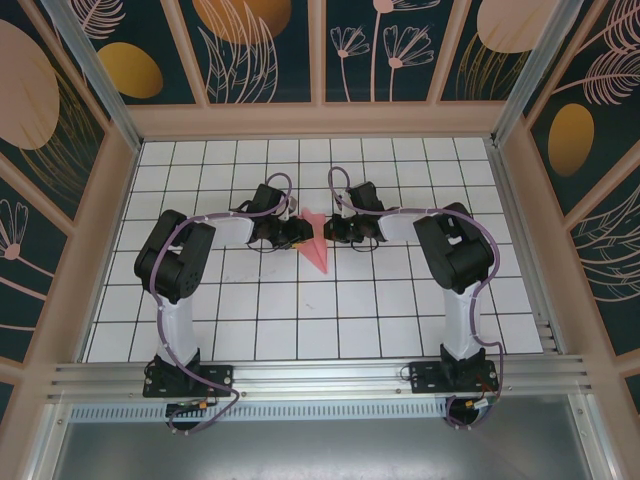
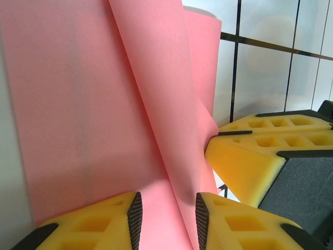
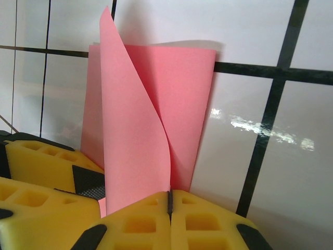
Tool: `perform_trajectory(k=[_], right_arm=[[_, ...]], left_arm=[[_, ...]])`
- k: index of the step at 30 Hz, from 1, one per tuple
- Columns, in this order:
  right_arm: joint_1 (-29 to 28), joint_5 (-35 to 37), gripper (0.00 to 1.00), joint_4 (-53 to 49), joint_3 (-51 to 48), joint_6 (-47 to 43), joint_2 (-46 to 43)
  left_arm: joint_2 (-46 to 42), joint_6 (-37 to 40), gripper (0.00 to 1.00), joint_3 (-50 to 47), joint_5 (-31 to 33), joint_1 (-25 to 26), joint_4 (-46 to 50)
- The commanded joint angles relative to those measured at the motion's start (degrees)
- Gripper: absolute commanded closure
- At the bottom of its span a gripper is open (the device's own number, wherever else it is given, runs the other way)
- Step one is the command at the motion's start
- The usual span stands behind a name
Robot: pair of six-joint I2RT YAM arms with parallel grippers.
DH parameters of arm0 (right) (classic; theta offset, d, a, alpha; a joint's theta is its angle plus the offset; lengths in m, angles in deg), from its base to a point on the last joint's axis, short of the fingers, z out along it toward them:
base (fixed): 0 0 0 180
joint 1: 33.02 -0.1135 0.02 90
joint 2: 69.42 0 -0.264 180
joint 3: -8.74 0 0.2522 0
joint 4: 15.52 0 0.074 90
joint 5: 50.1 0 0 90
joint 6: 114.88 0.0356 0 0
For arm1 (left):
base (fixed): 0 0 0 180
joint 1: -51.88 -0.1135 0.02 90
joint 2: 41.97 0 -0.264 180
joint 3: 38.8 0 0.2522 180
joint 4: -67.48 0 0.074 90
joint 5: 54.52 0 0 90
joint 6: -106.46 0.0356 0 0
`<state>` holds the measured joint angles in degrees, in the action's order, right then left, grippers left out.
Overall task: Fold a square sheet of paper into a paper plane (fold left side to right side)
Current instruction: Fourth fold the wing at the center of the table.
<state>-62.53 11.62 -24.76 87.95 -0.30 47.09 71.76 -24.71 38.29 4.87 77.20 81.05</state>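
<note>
Both grippers meet at the folded pink paper point(image 1: 316, 245), centre of the top view, on glossy white grid tiles point(image 1: 400, 300).
Right gripper point(image 3: 170, 200): I see its yellow foam fingers pressed together on a curling matte flap. Left gripper point(image 2: 166, 213): part-open, dark pads straddling a creased layer (no pinch visible).

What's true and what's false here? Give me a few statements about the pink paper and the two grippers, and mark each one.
1. The right gripper is shut on the pink paper. True.
2. The pink paper lies completely flat. False: one flap stands up and curls.
3. The left gripper has its jaws apart, with the pink paper between them. True.
4. The two grippers are far apart. False: they sit close together, both at the pink paper.
</note>
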Motion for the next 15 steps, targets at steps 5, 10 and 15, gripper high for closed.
perform_trajectory(k=[5,10,15], right_arm=[[-0.8,1.62,0.93,-4.47,-2.31,0.65,-1.58],[-0.8,1.29,0.93,-4.28,-2.16,0.7,-2.49],[-0.8,1.2,0.93,-4.45,-1.91,0.65,-2.76]], left_arm=[[2.21,1.77,0.63,-0.23,4.49,-0.01,2.91],[2.48,1.79,0.63,-0.14,4.44,-0.01,2.96],[2.63,1.78,0.63,-0.13,4.45,0.0,2.91]])
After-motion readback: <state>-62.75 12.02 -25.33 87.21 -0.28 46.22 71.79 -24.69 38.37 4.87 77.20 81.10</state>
